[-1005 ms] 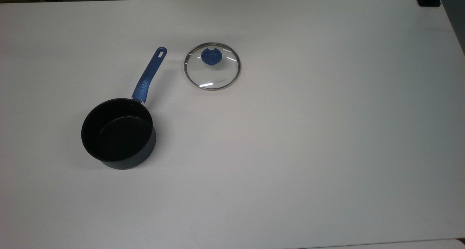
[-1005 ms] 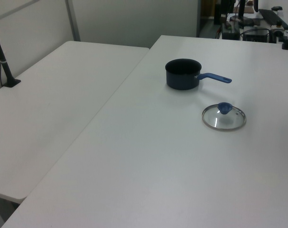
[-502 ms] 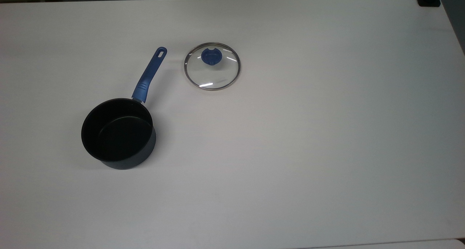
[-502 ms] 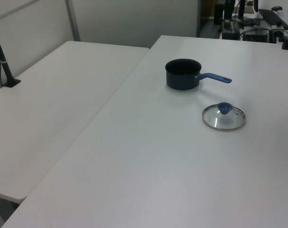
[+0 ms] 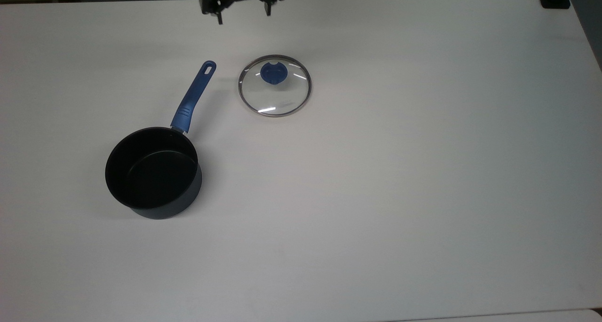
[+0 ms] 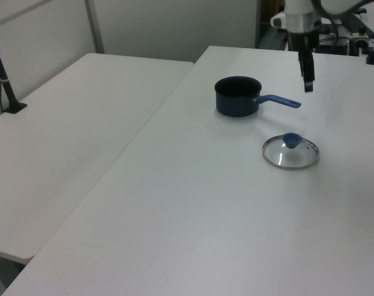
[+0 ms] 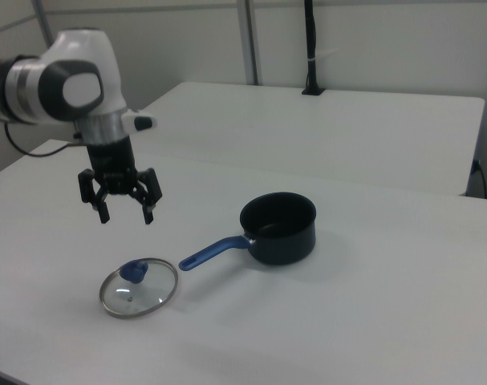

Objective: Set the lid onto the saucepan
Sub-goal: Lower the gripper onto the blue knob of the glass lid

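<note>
We found the glass lid (image 7: 139, 288) flat on the white table (image 5: 423, 171), just left of the saucepan (image 7: 278, 228) handle in the right view. Gripper (image 7: 125, 216) hung above it, fingers spread wide, empty. Lid likely stiff, slick, breakable; blue knob (image 7: 133, 271) is the hold

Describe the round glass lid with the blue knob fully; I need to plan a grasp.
The round clear glass lid has a thin steel rim and a blue central knob. It lies flat, knob up, on the white table, apart from the black saucepan's blue handle. Nothing touches it; the open gripper hangs above, empty.
</note>
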